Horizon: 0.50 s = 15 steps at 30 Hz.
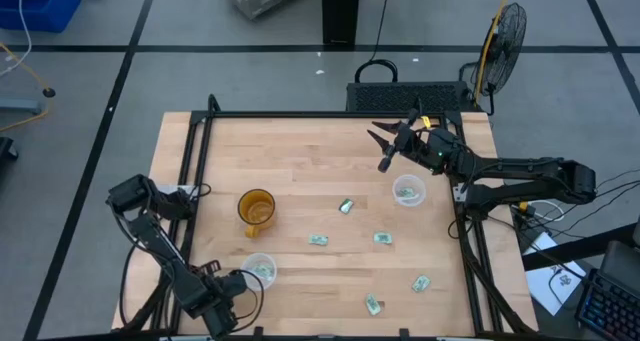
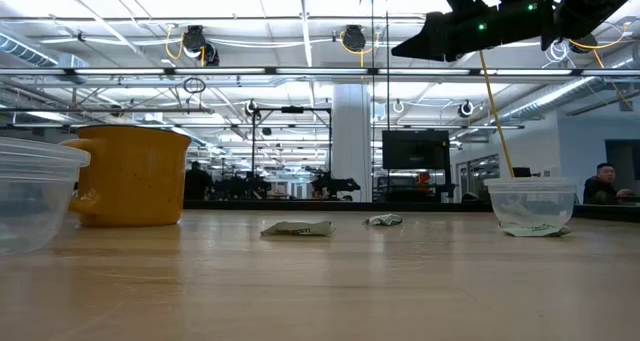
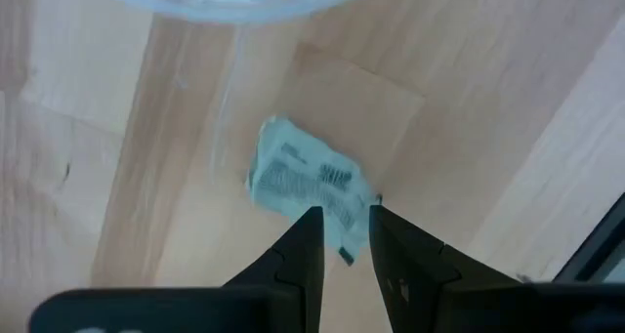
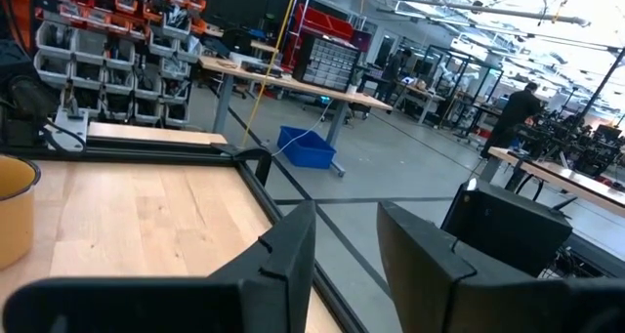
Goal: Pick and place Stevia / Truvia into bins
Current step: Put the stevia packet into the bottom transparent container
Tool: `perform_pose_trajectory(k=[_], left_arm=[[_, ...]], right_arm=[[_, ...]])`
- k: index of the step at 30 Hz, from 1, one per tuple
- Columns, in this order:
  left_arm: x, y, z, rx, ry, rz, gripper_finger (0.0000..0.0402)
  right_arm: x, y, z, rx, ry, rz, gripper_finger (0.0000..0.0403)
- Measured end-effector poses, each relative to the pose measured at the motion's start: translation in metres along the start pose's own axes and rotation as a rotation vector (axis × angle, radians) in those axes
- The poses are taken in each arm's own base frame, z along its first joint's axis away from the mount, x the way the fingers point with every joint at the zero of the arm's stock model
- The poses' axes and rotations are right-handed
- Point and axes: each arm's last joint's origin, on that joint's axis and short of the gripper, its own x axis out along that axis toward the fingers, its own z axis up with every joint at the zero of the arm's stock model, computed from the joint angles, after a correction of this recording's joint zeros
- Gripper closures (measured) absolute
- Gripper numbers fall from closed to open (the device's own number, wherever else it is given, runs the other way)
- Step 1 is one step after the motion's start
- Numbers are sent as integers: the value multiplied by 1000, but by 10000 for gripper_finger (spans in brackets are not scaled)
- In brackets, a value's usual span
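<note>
One packet (image 3: 311, 181) lies just ahead of the left gripper (image 3: 344, 224), whose narrowly parted fingers hold nothing, beside the near cup (image 1: 259, 269); it should be straddled squarely. Farther off, the right gripper (image 1: 384, 147) is held parted above the table, empty

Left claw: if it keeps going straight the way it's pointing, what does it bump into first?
Probably the green and white packet lying on the table. It sits just ahead of the left claw, though how far is hard to judge.
</note>
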Motion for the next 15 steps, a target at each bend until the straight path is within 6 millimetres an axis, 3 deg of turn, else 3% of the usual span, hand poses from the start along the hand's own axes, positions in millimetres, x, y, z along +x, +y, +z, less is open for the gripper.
perform_pose_trajectory(k=[15], left_arm=[[5, -9, 3, 61, -70, -60, 312]], right_arm=[[0, 1, -2, -5, 21, 7, 298]])
